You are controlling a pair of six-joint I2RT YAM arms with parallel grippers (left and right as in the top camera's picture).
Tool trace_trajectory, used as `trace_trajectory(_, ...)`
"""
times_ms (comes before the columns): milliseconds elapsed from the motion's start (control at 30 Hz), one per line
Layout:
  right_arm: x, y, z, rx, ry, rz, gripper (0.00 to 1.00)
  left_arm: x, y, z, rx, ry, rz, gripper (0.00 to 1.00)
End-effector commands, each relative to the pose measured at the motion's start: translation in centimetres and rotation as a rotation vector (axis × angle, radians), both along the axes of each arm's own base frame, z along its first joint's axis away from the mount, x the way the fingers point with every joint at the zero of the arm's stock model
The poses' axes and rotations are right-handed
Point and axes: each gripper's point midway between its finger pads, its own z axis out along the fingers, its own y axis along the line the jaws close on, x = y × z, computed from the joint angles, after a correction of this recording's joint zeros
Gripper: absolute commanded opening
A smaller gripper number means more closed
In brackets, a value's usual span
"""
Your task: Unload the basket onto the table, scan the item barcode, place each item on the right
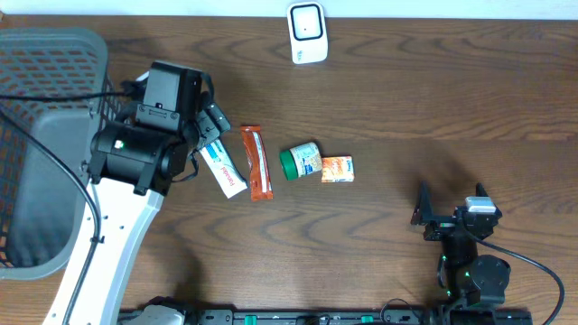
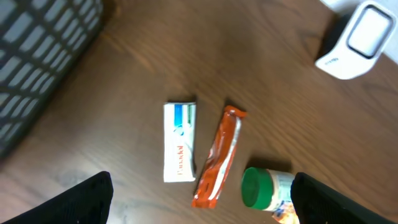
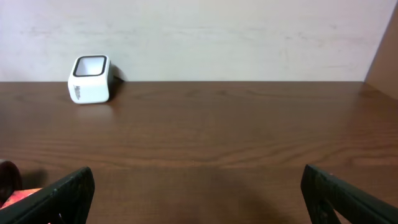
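**Ana:** Overhead view first. How far along is the scan?

**Ben:** Not at the scanning step, I'd judge. The scanner (image 1: 307, 32) sits at the upper middle of the frame and nothing is in front of it. All four goods lie in a row mid-table, well apart from it: toothpaste box (image 1: 223, 170), orange bar (image 1: 256, 162), green-lidded jar (image 1: 301, 161) and small orange packet (image 1: 337, 169).

**Ana:** Is either arm holding one?

**Ben:** No. The left gripper (image 1: 213, 134) hangs well above the upper end of the toothpaste box. In its wrist view the jaws stand wide, with only the table (image 1: 424, 99) and goods between them. The right gripper (image 1: 450, 212), at the lower right, is also spread wide and empty, far from everything.

**Ana:** So what's left?

**Ben:** Picking an item, likely the toothpaste box since it's nearest, then showing its barcode to the scanner. I can't tell whether any item has been scanned.

**Ana:** And the basket?

**Ben:** The basket (image 1: 63, 34) fills the left edge of the frame. Its visible floor shows nothing inside, though the left arm covers part of its right-hand side.
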Motion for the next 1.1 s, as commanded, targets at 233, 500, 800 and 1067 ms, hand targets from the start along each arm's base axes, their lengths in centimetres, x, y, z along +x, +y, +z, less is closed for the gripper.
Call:
trace_trajectory(233,0.0,0.0,-0.1,0.007,0.001,0.001,0.99,2.6,0.2,5.9,0.036,-0.287,-0.068,0.93)
trace_trajectory(500,0.0,0.0,-0.1,0.007,0.001,0.001,0.99,2.0,1.0,23.0,0.075,-0.949,-0.093,0.93)
trace_trajectory(800,-0.1,1.8,0.4,0.131,-0.013,0.094,0.99,-4.5,10.0,20.7,0.353,-0.777,0.297,0.93)
trace_trajectory(1067,-2.0,5.9,-2.2,0.344,0.321,0.265,0.99,-5.8,11.0,19.6,0.307,-0.752,0.398,0.93)
